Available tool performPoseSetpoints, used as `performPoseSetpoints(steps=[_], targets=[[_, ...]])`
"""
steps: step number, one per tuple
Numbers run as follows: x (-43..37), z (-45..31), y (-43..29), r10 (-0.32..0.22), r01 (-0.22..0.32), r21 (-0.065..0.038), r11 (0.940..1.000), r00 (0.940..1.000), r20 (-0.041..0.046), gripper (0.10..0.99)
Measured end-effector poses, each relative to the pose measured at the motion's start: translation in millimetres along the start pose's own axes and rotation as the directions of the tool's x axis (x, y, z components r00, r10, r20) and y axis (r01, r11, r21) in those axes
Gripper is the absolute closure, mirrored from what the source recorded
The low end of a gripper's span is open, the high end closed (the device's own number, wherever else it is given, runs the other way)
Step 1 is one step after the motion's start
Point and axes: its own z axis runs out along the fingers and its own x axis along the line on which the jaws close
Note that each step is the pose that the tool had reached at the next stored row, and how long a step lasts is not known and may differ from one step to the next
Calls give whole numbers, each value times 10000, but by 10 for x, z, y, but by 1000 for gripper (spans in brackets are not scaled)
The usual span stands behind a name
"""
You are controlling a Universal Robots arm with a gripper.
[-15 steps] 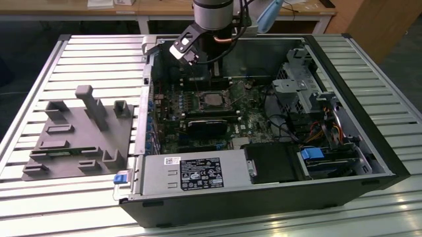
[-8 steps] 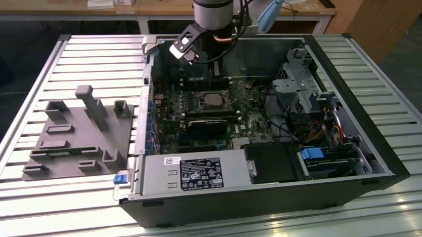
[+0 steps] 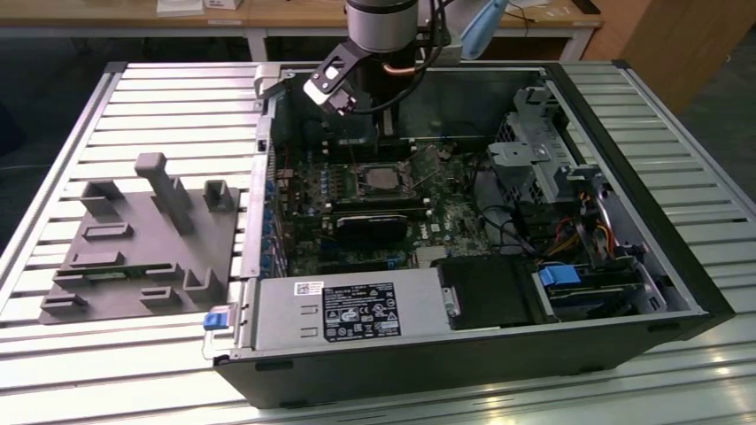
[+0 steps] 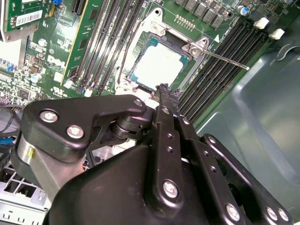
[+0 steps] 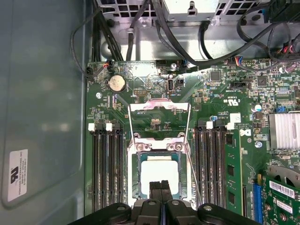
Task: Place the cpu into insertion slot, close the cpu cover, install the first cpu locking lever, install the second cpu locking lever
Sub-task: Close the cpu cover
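Note:
The cpu (image 5: 159,172) lies flat in the insertion slot (image 5: 135,174) on the green motherboard, its silver top bare. It also appears in the second wrist view as a pale square, the cpu (image 4: 157,63), and in the exterior view the insertion slot (image 3: 375,180) sits mid-board. The cpu cover (image 5: 159,107) is swung open beyond the slot, with the board visible through its opening. Thin wire levers (image 5: 195,173) (image 4: 226,59) stand free along the slot's sides. My gripper (image 5: 161,185) (image 4: 165,89) hangs just above the chip's near edge, shut, with nothing between its fingers.
Long black memory slots (image 5: 107,168) (image 5: 213,164) flank the socket. Cables (image 5: 140,23) run along the case wall past the cover. The arm (image 3: 381,27) reaches down into the open computer case (image 3: 661,266). A grey fixture block (image 3: 142,239) lies on the slatted table at the exterior view's left.

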Motion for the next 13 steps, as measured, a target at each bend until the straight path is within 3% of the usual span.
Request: performPoseSetpoints(steps=[5, 8, 13], targets=[[3, -82, 7, -1, 1, 0, 10000, 10000, 6, 980], [4, -91, 15, -1, 1, 0, 10000, 10000, 3, 980], [9, -79, 159, 2, -2, 10, 10000, 10000, 5, 980]])
